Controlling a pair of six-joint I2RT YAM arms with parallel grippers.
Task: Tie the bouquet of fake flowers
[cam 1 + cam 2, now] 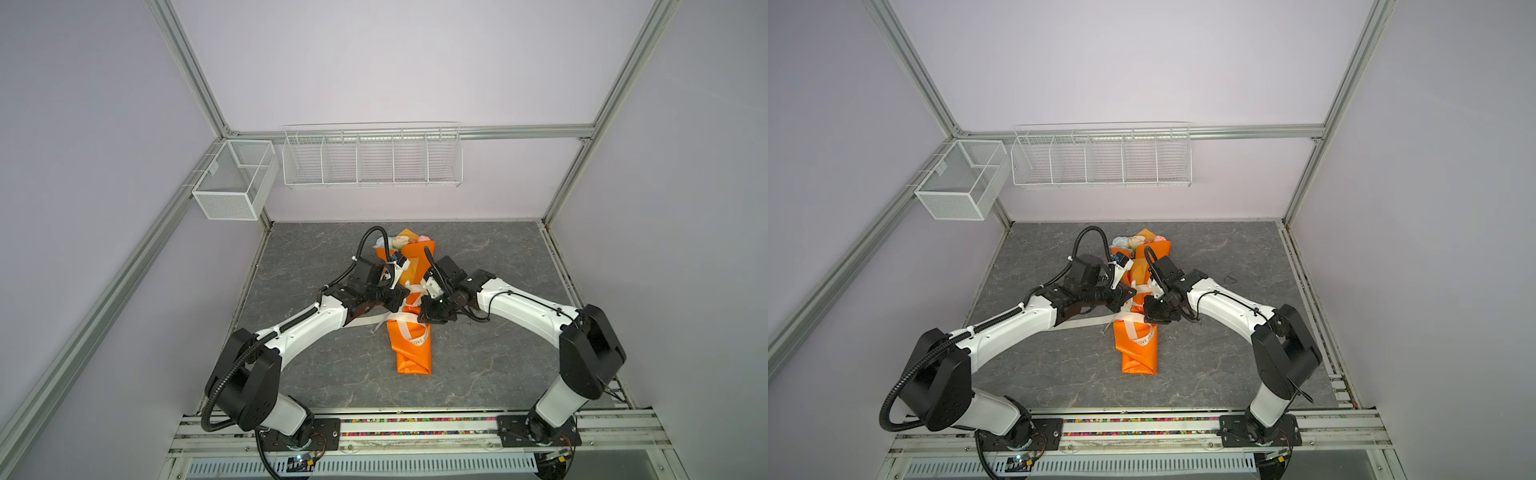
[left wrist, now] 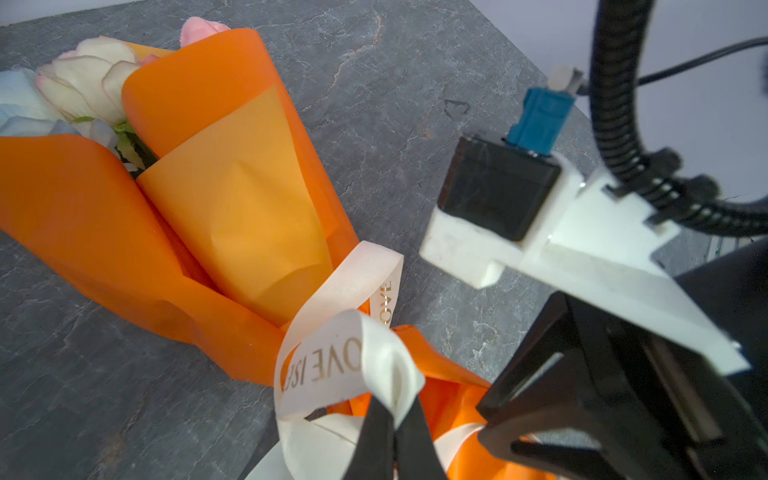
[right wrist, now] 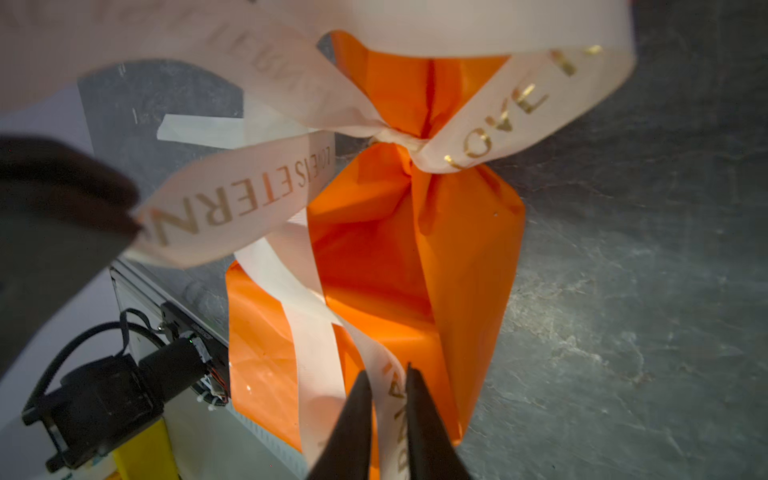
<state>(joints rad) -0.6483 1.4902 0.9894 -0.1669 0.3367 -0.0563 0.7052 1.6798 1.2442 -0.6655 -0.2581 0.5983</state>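
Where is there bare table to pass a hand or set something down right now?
Bare table: the far right stretch between the bouquet and the right rail; the far left corner; the near strip between the bouquet's foot and the front rail. Crowded: the middle, where left gripper and right gripper both pinch the ribbon.

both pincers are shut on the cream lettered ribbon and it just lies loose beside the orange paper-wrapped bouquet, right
No: the cream lettered ribbon is knotted round the orange paper-wrapped bouquet of fake flowers, not loose beside it; the right wrist view shows this. The left pincer and right pincer are shut on the ribbon.
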